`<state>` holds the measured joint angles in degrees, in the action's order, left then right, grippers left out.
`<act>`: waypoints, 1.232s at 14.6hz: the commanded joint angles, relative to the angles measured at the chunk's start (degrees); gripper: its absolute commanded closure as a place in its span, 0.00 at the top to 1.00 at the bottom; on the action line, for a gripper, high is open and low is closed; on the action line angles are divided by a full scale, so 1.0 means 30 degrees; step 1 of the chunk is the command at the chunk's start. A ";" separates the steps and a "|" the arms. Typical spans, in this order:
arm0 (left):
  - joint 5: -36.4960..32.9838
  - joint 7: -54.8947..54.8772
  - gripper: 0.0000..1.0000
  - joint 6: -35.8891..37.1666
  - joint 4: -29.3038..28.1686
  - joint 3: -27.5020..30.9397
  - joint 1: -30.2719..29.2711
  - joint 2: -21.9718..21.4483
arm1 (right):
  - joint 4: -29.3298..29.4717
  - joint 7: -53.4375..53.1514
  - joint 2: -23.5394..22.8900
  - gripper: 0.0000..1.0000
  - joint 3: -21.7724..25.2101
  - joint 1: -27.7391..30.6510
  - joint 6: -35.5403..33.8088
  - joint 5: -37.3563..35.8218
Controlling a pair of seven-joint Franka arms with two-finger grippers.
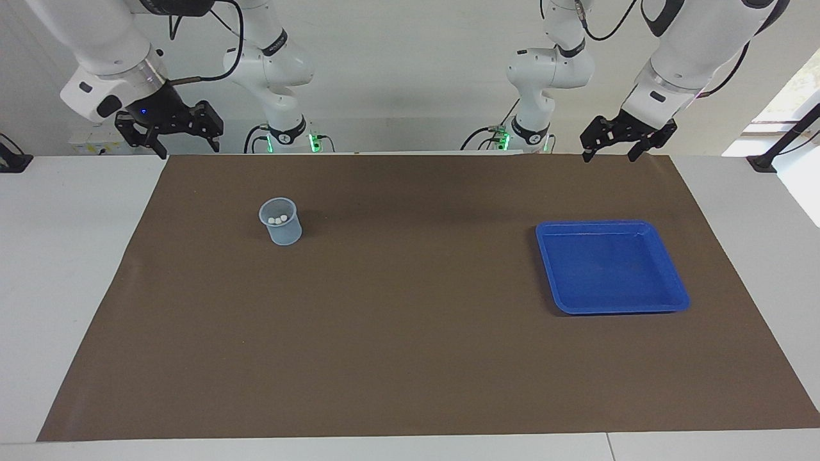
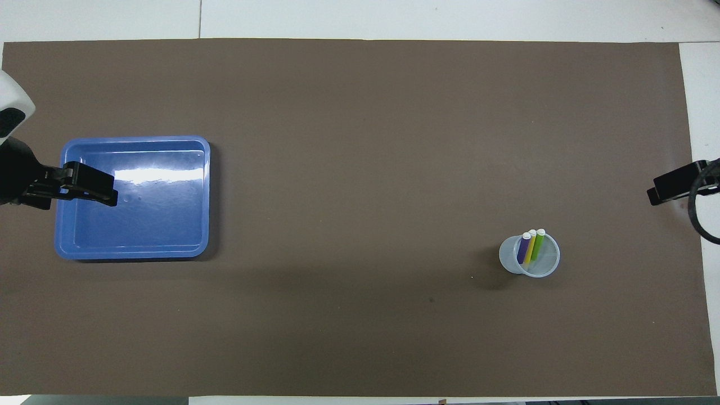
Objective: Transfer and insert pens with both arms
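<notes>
Grippers raised, waiting: my left gripper (image 1: 618, 146) spread, empty | my right gripper (image 1: 172, 137) spread, empty | pens (image 2: 531, 246) in cup (image 2: 529, 256) | no legible writing.

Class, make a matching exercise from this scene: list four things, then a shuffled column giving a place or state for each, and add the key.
Things:
1. pens
2. blue tray
3. left gripper
4. right gripper

Places or states:
A. holds nothing
B. standing in the clear cup
C. raised at the mat's edge, at the cup's end
D. raised at the mat's edge, at the tray's end

Pairs: 1-B, 2-A, 3-D, 4-C
</notes>
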<state>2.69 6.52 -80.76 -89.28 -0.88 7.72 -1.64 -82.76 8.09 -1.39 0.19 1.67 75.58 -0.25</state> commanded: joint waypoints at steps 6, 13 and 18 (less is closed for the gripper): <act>-0.0282 -0.0210 1.00 0.0290 0.0375 -0.0119 -0.0318 0.0137 | 0.0283 -0.0469 -0.0182 1.00 -0.0475 0.0645 -0.0289 -0.0093; -0.0282 -0.0181 1.00 0.0173 0.0375 -0.0119 -0.0289 0.0137 | 0.0430 -0.0440 -0.0242 1.00 -0.0270 0.0557 -0.0407 -0.0093; -0.0282 -0.0210 1.00 -0.0032 0.0346 -0.0118 -0.0347 0.0137 | 0.0225 -0.0469 -0.0007 1.00 0.0404 0.0498 -0.0377 -0.0093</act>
<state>2.69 6.52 -80.95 -89.23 -0.93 7.12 -1.64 -82.65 7.27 -1.44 1.91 2.69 75.55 -0.25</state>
